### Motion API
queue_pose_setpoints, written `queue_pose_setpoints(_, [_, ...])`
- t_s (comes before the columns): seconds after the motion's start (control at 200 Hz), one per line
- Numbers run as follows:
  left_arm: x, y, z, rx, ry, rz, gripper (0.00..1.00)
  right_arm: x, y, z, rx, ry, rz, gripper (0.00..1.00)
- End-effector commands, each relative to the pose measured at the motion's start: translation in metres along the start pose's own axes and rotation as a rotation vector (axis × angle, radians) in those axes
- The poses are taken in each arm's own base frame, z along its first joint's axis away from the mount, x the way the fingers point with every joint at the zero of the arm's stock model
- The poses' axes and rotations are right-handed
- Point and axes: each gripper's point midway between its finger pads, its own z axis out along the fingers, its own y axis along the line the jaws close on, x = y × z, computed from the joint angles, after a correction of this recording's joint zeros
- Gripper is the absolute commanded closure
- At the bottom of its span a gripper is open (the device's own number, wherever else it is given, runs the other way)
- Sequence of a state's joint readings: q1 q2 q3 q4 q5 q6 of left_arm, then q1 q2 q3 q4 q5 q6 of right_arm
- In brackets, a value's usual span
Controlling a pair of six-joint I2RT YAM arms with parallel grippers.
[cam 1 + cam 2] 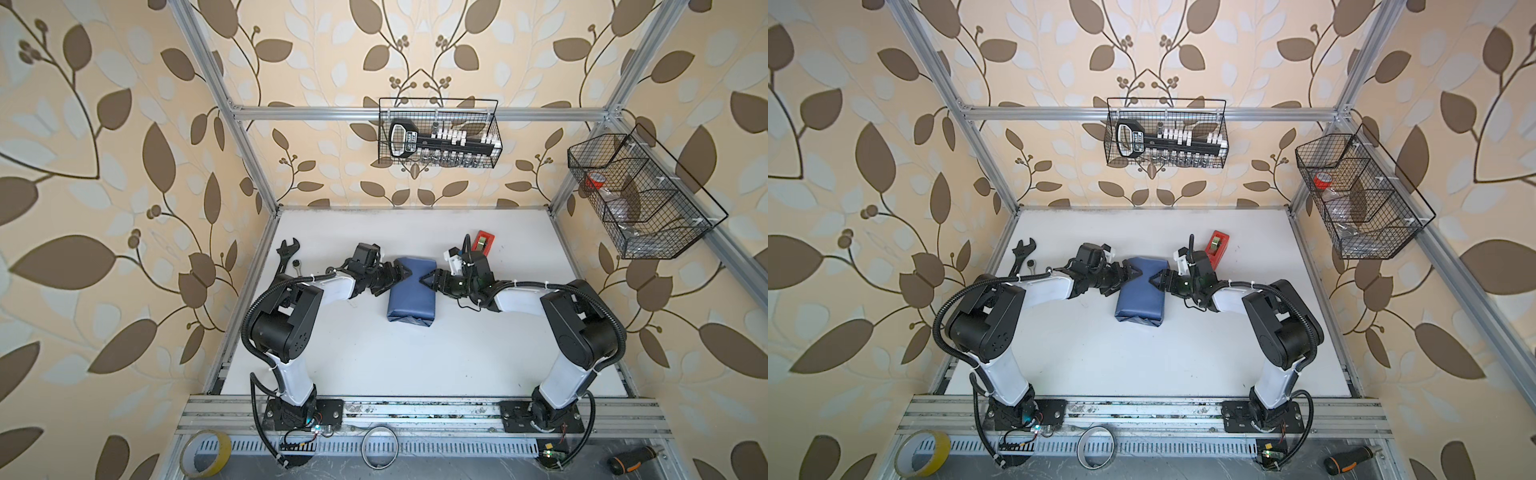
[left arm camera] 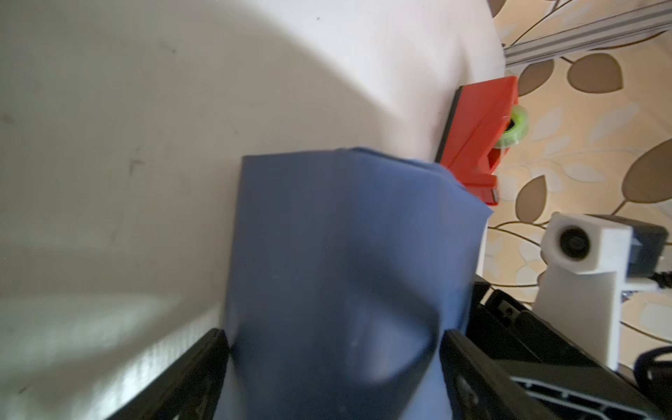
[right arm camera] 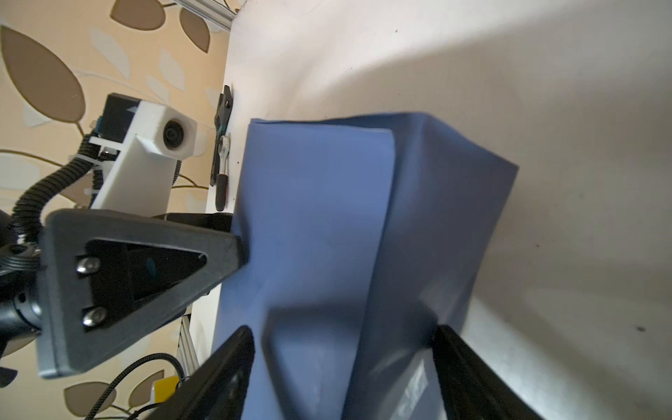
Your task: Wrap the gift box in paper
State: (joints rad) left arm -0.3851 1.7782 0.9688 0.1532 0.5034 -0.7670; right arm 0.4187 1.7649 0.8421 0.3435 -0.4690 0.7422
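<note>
The paper (image 1: 411, 293) is folded into a slate-blue parcel in the middle of the white table (image 1: 374, 357), long axis running away from me, with the near end tucked into a fold. I take the gift box to be inside it, but I cannot see any of the box itself.

The left gripper (image 1: 397, 280) sits at the parcel's far-left edge. Its jaws stand wide apart, and in its wrist view both fingers (image 2: 196, 371) flank a bulging stretch of paper that fills the gap between them. The right gripper (image 1: 430, 283) faces it from the far-right edge, also spread wide, and its fingers (image 3: 225, 367) straddle the paper where one flap overlaps another. I cannot tell whether either one is pressing hard on the paper.

A red tape dispenser (image 1: 484, 242) stands just behind the right gripper. A black wrench (image 1: 286, 253) lies by the table's left edge.
</note>
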Motion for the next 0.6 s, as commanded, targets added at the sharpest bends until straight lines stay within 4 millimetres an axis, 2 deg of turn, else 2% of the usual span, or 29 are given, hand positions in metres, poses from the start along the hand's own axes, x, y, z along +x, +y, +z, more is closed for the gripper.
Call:
queue_pose_setpoints(0.0, [-0.013, -0.034, -0.003, 0.105, 0.003, 0.047, 0.08, -0.018, 0.025, 0.000, -0.078, -0.029, -0.025, 0.22])
queue_pose_setpoints(0.19, [-0.020, -0.063, -0.014, 0.187, -0.010, 0.062, 0.09, -0.030, 0.047, -0.010, -0.128, -0.058, -0.046, 0.23])
queue_pose_setpoints(0.45, [-0.023, -0.102, -0.037, 0.285, -0.030, 0.091, 0.09, -0.049, 0.079, -0.037, -0.181, -0.141, -0.110, 0.25])
queue_pose_setpoints(0.594, [-0.023, -0.114, -0.047, 0.317, -0.051, 0.110, 0.09, -0.048, 0.087, -0.042, -0.181, -0.154, -0.147, 0.25])
